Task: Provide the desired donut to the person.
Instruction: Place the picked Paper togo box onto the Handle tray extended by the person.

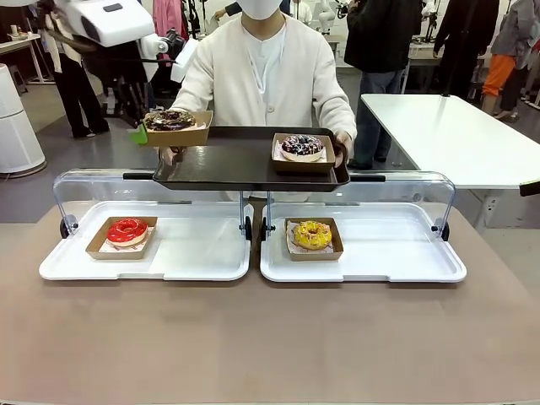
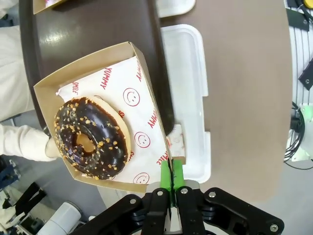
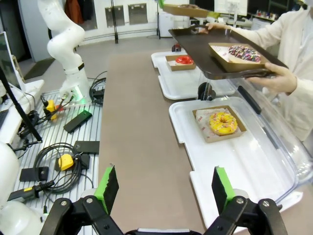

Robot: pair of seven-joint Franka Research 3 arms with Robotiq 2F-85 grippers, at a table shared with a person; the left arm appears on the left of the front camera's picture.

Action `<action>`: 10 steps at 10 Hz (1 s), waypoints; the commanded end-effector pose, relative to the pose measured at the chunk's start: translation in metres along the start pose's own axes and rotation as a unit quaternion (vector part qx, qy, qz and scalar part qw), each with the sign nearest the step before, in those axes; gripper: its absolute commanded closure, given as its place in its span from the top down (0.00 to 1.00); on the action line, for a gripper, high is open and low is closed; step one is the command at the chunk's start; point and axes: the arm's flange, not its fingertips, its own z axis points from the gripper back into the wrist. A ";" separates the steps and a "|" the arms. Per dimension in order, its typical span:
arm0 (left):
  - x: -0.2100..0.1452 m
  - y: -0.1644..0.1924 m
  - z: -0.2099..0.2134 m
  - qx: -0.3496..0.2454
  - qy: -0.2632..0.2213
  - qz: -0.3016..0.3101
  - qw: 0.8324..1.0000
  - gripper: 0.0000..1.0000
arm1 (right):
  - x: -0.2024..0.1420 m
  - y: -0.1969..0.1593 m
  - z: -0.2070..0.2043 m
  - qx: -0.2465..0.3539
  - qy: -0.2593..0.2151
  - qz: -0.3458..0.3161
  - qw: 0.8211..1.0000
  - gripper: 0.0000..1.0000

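The person (image 1: 266,72) in the cream cardigan stands at the far side of the desk (image 1: 270,337), holding a dark serving tray (image 1: 245,164) level with both hands above the clear hinged lids of the display. Take that tray as the landmark. Over its left end, as the robot sees it, the left tool (image 2: 169,172) is clenched on the wall of a cardboard box (image 2: 144,73); its green pads pinch the box edge, and inside the box a chocolate donut (image 2: 90,137) with nut crumbs lies on printed paper. From the wrist camera the box overlaps the tray rim; whether it rests on the tray or hangs just above it I cannot tell. On the tray's right end sits another box with a dark-glazed donut with sprinkles (image 1: 302,146), close to the person's hand (image 1: 342,148).

Below the tray, two white display trays lie side by side on the desk: the left display tray (image 1: 194,253) carries a red-glazed donut (image 1: 126,230) in its box, the right display tray (image 1: 396,249) a yellow donut (image 1: 313,234) in its box.

The right tool (image 3: 166,188) hangs well back from the tray, off at the right end of the desk, its jaws spread wide and holding nothing.
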 end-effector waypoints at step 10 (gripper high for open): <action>0.005 0.104 -0.097 -0.072 -0.048 -0.033 0.996 0.01 | 0.000 -0.002 0.000 -0.001 -0.003 0.005 1.000 1.00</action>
